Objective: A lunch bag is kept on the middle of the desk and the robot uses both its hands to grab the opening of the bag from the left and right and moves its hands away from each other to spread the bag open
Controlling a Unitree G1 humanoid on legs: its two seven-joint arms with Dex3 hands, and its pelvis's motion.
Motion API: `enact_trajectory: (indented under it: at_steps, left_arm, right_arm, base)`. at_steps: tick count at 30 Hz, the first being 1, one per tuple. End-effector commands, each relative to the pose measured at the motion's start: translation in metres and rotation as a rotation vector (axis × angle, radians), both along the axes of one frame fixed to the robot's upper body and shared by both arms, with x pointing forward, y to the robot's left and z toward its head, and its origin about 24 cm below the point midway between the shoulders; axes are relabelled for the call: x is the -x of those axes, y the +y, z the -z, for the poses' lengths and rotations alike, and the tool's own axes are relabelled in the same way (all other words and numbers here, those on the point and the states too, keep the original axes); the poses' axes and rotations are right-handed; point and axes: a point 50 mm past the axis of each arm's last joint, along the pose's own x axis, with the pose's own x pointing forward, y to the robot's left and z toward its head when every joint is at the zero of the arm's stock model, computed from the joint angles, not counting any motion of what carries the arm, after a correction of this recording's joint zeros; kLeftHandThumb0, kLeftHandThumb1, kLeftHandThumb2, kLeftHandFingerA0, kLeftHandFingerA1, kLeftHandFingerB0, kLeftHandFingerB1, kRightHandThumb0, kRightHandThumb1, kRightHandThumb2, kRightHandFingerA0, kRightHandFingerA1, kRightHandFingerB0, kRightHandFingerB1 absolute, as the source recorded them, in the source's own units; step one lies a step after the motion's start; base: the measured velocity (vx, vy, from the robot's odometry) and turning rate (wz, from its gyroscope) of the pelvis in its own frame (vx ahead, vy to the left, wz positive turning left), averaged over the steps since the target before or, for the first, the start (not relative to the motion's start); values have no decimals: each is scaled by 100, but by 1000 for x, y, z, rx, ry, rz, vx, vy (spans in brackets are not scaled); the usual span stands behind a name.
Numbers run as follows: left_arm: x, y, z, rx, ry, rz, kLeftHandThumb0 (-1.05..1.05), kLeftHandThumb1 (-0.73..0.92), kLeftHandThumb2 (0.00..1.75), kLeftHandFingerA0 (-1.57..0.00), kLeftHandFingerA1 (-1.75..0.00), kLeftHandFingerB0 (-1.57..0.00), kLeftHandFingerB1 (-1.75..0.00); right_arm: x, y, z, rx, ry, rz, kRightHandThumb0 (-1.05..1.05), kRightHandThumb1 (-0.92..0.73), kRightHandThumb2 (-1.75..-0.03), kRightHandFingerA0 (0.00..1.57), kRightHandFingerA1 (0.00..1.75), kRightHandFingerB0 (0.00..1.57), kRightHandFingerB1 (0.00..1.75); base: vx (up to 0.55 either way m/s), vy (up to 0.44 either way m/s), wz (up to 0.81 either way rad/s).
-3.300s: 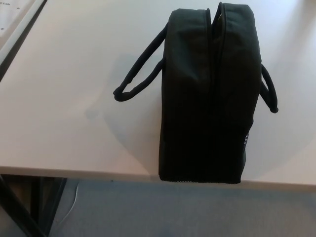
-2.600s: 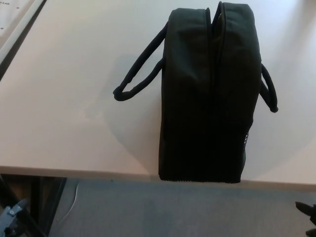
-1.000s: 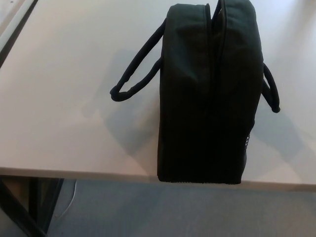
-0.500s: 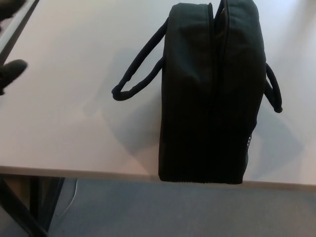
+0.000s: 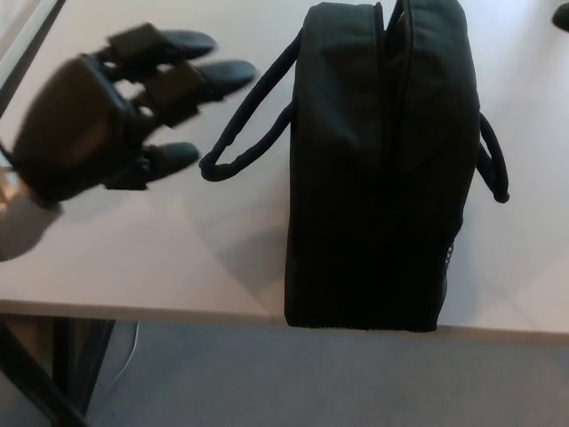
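Nearest you, the black lunch bag (image 5: 373, 178) stands on the desk (image 5: 133, 240), its near end at the front edge, its top seam barely parted. Your left hand (image 5: 107, 107) hovers left of the bag's left handle (image 5: 244, 133), fingers spread, holding nothing. This looks like the approach: next, reach the seam's left lip. Far right, only a dark tip (image 5: 561, 16) shows, so you cannot tell the right hand's state.

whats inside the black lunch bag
Nothing inside shows. The black fabric lunch bag stands on the white desk with only a narrow gap in its top seam at the far end; its contents, if any, are hidden by its sides. The open left hand is not touching it.
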Motion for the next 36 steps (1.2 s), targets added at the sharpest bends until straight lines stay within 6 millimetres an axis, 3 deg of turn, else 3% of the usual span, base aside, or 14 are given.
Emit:
enact_trajectory:
  at_steps: [1, 6, 7, 9, 10, 15, 16, 27, 28, 30, 31, 32, 35, 36]
  left_arm:
    - [1, -26, 8, -97, -94, 110, -10, 60, 57, -44, -34, -29, -32]
    - [4, -46, 11, -141, -132, 203, -9, 60, 64, -39, -36, -26, -34]
    - [5, -50, 13, -145, -138, 227, -5, 41, 94, -26, -54, -17, -51]
    - [5, -57, 13, -146, -154, 251, -5, 57, 71, -38, -36, -26, -34]
    - [6, -57, 14, -150, -159, 254, -4, 42, 96, -25, -54, -17, -52]
    - [7, -59, 15, -160, -163, 261, -6, 43, 95, -24, -54, -15, -51]
    - [7, -62, 14, -164, -180, 269, -5, 57, 68, -39, -35, -21, -32]
    - [5, -67, 11, -159, -205, 281, -1, 39, 94, -24, -54, -14, -51]
    - [5, -67, 11, -164, -208, 277, -2, 40, 94, -24, -54, -13, -50]
    - [5, -66, 12, -160, -216, 275, -2, 40, 94, -25, -54, -14, -50]
    - [5, -66, 12, -157, -218, 274, -3, 39, 93, -25, -54, -14, -51]
    - [6, -65, 13, -153, -221, 271, -3, 55, 67, -40, -35, -24, -32]
    - [6, -63, 13, -149, -217, 270, -3, 57, 67, -40, -35, -25, -32]
    - [6, -62, 13, -150, -218, 265, -3, 40, 93, -27, -55, -16, -51]
  right_arm:
    - [-11, 18, 3, 71, 62, 14, -42, -45, -64, 21, 39, 15, 34]
    - [-15, 29, 10, 98, 62, 0, -45, -46, -66, 19, 39, 14, 34]
    - [-15, 31, 12, 93, 66, -8, -44, -45, -66, 19, 39, 12, 34]
    - [-15, 33, 15, 82, 78, -20, -43, -45, -65, 19, 39, 12, 34]
    - [-16, 35, 17, 83, 85, -23, -44, -46, -66, 18, 38, 13, 34]
    - [-16, 38, 23, 113, 73, -28, -41, -56, -58, 22, 33, 11, 26]
    - [-16, 38, 27, 116, 99, -35, -39, -58, -58, 22, 32, 12, 26]
    - [-12, 32, 51, 140, 192, -28, -41, -57, -59, 19, 32, 11, 24]
    - [-12, 31, 52, 137, 210, -28, -26, -48, -96, 1, 48, 0, 49]
    - [-11, 31, 52, 136, 215, -34, -26, -49, -97, 0, 47, 0, 49]
    - [-11, 31, 53, 136, 215, -35, -39, -56, -59, 20, 33, 10, 24]
    - [-10, 31, 54, 132, 211, -38, -45, -47, -66, 17, 38, 10, 33]
    - [-10, 31, 55, 129, 208, -39, -45, -48, -66, 17, 38, 11, 33]
    - [-10, 31, 56, 129, 207, -38, -45, -47, -67, 16, 39, 8, 32]
  base:
    - [0, 0, 0]
    - [0, 0, 0]
    - [0, 0, 0]
    - [0, 0, 0]
    - [0, 0, 0]
    - [0, 0, 0]
    - [0, 0, 0]
    - [0, 0, 0]
    - [0, 0, 0]
    - [0, 0, 0]
    - [0, 0, 0]
    - [0, 0, 0]
    - [0, 0, 0]
    - [0, 0, 0]
